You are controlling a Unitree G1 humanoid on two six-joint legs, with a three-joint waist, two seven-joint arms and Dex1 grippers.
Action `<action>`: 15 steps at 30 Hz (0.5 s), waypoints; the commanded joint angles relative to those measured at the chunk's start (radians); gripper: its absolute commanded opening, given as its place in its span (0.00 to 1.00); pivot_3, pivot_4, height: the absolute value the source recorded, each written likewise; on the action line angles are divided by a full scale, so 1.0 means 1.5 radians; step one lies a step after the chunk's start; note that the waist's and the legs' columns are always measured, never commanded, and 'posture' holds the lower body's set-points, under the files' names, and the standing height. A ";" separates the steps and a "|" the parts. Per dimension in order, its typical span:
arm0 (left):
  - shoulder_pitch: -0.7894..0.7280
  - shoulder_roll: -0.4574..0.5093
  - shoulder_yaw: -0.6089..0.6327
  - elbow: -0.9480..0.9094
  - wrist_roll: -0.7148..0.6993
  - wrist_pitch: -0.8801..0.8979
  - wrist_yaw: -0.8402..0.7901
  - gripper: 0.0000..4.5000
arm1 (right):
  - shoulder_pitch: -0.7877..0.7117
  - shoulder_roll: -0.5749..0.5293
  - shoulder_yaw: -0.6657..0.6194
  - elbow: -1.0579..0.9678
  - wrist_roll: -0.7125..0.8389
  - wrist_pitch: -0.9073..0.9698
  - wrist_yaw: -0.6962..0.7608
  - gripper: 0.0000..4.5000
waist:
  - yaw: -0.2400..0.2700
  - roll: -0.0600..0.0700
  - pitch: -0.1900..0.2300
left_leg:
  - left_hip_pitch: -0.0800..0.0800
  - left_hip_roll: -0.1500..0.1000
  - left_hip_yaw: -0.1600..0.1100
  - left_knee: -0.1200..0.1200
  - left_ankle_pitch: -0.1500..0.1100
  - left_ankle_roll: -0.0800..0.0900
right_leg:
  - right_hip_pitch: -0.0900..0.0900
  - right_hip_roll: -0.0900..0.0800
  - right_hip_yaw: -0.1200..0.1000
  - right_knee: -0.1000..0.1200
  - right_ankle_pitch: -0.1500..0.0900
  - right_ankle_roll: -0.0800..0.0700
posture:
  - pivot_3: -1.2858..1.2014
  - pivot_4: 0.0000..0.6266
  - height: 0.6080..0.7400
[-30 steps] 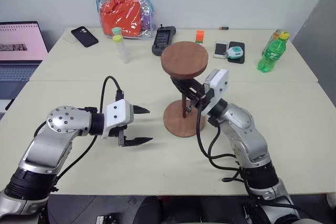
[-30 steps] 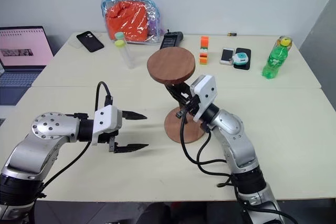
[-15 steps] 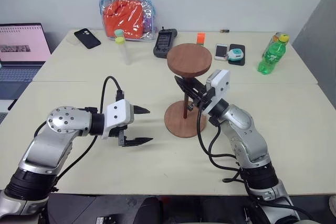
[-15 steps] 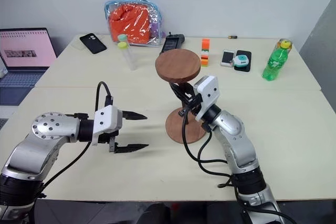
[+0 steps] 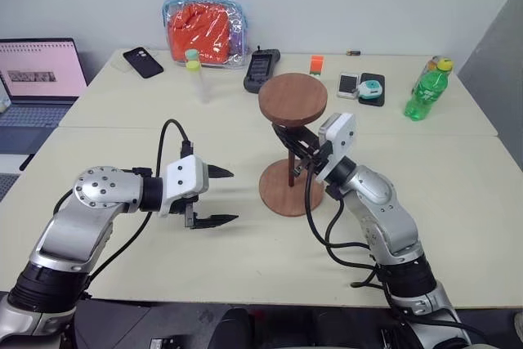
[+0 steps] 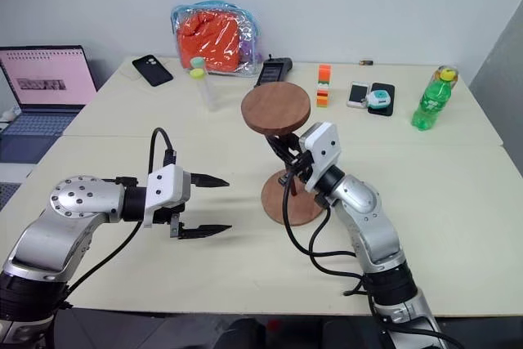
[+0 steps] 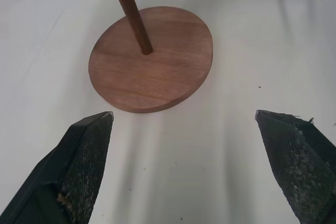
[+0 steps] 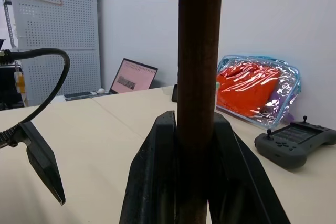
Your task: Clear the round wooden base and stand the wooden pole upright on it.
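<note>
- Left wrist view: wooden pole [image 7: 129, 11] upright, foot in the centre hole of the round wooden base [image 7: 151, 59] on the surface [image 5: 458, 194].
- Right claw [image 8: 191, 145] clamped on pole, disc end up.
- Left claw [image 5: 214, 196] wide open, empty, beside base.

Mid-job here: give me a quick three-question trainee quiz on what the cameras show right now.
1. True or false: the left gripper is shut on the wooden pole.
2. Which end of the pole is up? A) bare tip B) its fixed disc
3. Where does the pole's lower end sit on the round wooden base?

Key
1. False: its fingers are open and empty; the right gripper clamps the pole.
2. B.
3. At the base's centre.
</note>
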 commanded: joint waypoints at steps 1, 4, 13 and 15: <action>-0.001 -0.004 0.009 -0.018 -0.009 0.003 0.009 1.00 | 0.049 -0.027 -0.004 0.075 -0.019 0.044 0.004 0.06 | 0.001 0.000 -0.001 | 0.000 0.000 0.000 -0.001 0.000 0.000 | 0.001 0.000 0.000 -0.001 0.000 0.000 | 0.52 0.24 1.00; -0.003 -0.007 0.009 -0.017 -0.013 0.007 0.012 1.00 | 0.049 -0.028 -0.010 0.084 -0.015 0.050 0.002 0.06 | 0.001 -0.001 -0.002 | 0.001 0.000 0.000 -0.001 0.000 0.000 | 0.001 0.000 0.000 -0.001 0.000 0.000 | 0.52 0.24 1.00; -0.008 -0.015 0.017 -0.019 -0.031 0.030 0.017 1.00 | 0.066 -0.034 0.004 0.078 -0.019 0.052 0.010 0.06 | 0.002 -0.002 -0.007 | 0.001 0.000 -0.001 -0.002 0.000 0.000 | 0.002 0.000 -0.001 -0.003 0.000 0.000 | 0.52 0.24 1.00; -0.006 -0.013 0.017 -0.016 -0.030 0.025 0.016 1.00 | 0.059 -0.031 0.006 0.066 -0.018 0.055 0.009 0.06 | 0.002 -0.003 -0.008 | 0.001 0.000 -0.001 -0.003 0.000 0.000 | 0.002 0.000 -0.001 -0.003 0.000 0.000 | 0.52 0.24 1.00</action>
